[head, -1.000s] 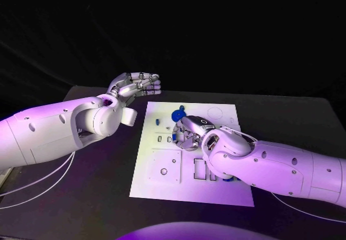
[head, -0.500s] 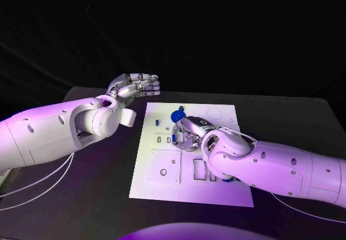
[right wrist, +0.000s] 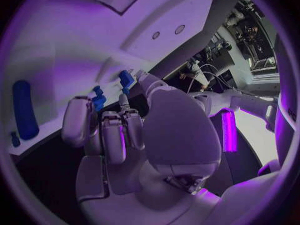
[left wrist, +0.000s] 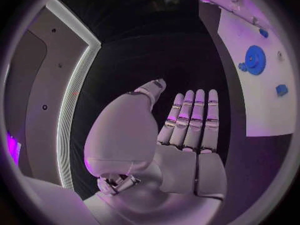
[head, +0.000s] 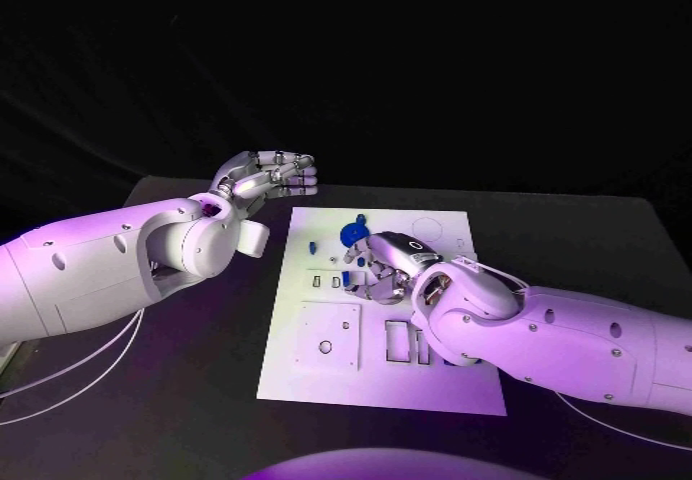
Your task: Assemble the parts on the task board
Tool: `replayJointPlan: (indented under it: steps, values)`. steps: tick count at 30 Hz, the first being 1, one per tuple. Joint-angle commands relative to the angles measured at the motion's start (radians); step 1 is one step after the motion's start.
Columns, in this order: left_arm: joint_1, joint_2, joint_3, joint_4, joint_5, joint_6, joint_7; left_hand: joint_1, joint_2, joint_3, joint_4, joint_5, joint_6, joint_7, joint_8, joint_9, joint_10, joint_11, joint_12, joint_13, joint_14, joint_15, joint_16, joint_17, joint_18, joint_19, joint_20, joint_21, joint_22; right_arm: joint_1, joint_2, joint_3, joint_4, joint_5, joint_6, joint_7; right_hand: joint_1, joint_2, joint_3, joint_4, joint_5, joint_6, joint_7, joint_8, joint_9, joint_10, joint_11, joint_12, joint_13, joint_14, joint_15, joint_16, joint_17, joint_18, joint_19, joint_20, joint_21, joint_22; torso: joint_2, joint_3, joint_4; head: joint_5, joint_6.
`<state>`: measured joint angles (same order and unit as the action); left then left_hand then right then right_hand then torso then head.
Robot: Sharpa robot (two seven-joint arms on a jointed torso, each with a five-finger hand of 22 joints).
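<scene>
The white task board (head: 325,360) lies in the middle of the table. A blue gear (head: 353,232) sits near its far edge, also seen as the gear (left wrist: 254,60) in the left wrist view. My right hand (head: 379,265) rests over the board's middle, just this side of the gear, with its fingers curled down. Two small blue parts (right wrist: 98,99) (right wrist: 126,78) stand right at its fingertips; whether it grips one is unclear. My left hand (head: 274,172) hovers off the board's far left corner, its fingers (left wrist: 190,120) straight, side by side and holding nothing.
A long blue part (right wrist: 25,109) lies on the board beside my right hand. Small blue parts (left wrist: 281,90) sit near the gear. Rectangular slots (head: 400,342) and a square recess (head: 329,335) mark the board's near half. Bare black table (head: 173,390) surrounds the board.
My right hand and forearm have shifted slightly over the board's middle. The left hand has stayed where it was.
</scene>
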<state>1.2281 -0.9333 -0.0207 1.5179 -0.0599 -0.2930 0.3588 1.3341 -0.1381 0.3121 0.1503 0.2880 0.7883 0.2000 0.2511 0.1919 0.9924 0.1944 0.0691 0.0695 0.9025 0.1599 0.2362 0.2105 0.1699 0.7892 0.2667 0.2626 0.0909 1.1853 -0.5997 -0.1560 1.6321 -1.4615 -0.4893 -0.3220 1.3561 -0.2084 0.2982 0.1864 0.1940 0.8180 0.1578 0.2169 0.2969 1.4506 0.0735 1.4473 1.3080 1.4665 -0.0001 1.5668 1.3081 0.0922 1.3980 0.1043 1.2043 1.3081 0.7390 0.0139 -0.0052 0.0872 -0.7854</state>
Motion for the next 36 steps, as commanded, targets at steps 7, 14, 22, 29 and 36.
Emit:
replayJointPlan:
  steps: [7, 14, 22, 29, 36]
  values:
    - [0.002, 0.005, -0.001, -0.013, -0.232, 0.083, -0.207, -0.033, 0.026, -0.120, 0.129, -0.099, 0.067, -0.020, 0.047, 0.028, 0.187, -0.073, 0.059, 0.032, 0.265, -0.091, 0.163, 0.125, 0.013, 0.202, -0.084, 0.126, 0.047, 0.115, -0.181, 0.005, 0.119, 0.194, -0.031, 0.151, 0.013, 0.002, 0.022, 0.022, 0.032, 0.055, -0.011, 0.037, 0.012, -0.005, -0.009, -0.006, 0.103, 0.104, -0.004, 0.004, 0.263, -0.001, -0.007, -0.003, -0.015, 0.001, -0.019, 0.0013, -0.0073, -0.006, -0.007]
    - [0.007, 0.021, -0.001, -0.018, -0.318, 0.191, -0.440, -0.074, 0.075, -0.187, 0.143, -0.025, 0.150, -0.088, 0.082, 0.090, 0.359, -0.157, 0.154, 0.134, 0.548, -0.187, 0.902, 0.798, 0.011, 0.404, -0.182, 0.383, 0.200, 0.171, -0.283, 0.006, 0.137, 0.216, 0.003, 0.143, 0.010, 0.004, 0.028, 0.029, 0.036, 0.061, -0.013, 0.041, 0.015, -0.007, -0.011, -0.008, 0.100, 0.104, -0.006, 0.004, 0.263, -0.002, -0.006, -0.005, -0.013, 0.003, -0.030, 0.0062, -0.0074, -0.001, -0.014]
    - [0.054, 0.069, -0.011, -0.028, -0.448, 0.311, -0.698, -0.159, 0.075, -0.210, 0.144, 0.080, 0.110, -0.137, 0.262, 0.360, 0.311, -0.206, 0.612, 0.522, 0.651, -0.230, 1.290, 1.286, -0.047, 0.456, -0.223, 0.909, 0.790, 0.188, -0.335, 0.006, 0.108, 0.225, 0.007, 0.136, 0.019, -0.009, 0.046, 0.037, 0.104, 0.062, -0.016, 0.045, 0.021, -0.011, -0.014, -0.013, 0.095, 0.104, -0.010, 0.004, 0.263, -0.001, -0.008, -0.009, -0.021, 0.000, -0.035, 0.0115, -0.0036, 0.004, -0.022]
    - [0.081, 0.103, -0.017, -0.025, -0.639, 0.385, -0.808, -0.279, 0.088, -0.342, 0.143, -0.119, 0.066, -0.147, 0.381, 0.516, 0.347, -0.216, 0.988, 0.889, 0.665, -0.236, 1.327, 1.347, -0.060, 0.477, -0.227, 0.994, 0.918, 0.193, -0.344, 0.006, 0.089, 0.228, 0.009, 0.127, 0.024, -0.025, 0.071, 0.045, 0.156, 0.054, -0.014, 0.044, 0.025, -0.017, -0.014, -0.021, 0.087, 0.104, -0.010, 0.004, 0.263, 0.001, -0.010, -0.010, -0.031, -0.003, -0.036, 0.0146, -0.0070, 0.005, -0.026]
    - [0.101, 0.145, -0.034, -0.032, -0.696, 0.436, -0.889, -0.271, 0.130, -0.376, 0.146, 0.202, 0.040, -0.161, 0.459, 0.621, 0.372, -0.226, 1.139, 1.046, 0.664, -0.243, 1.324, 1.341, -0.060, 0.466, -0.235, 0.999, 0.940, 0.194, -0.345, 0.006, 0.072, 0.228, 0.016, 0.117, 0.028, -0.046, 0.113, 0.051, 0.241, 0.052, -0.013, 0.047, 0.034, -0.017, -0.014, -0.022, 0.086, 0.104, -0.011, 0.004, 0.263, 0.001, -0.009, -0.011, -0.036, -0.001, -0.035, 0.0143, -0.0048, 0.004, -0.030]
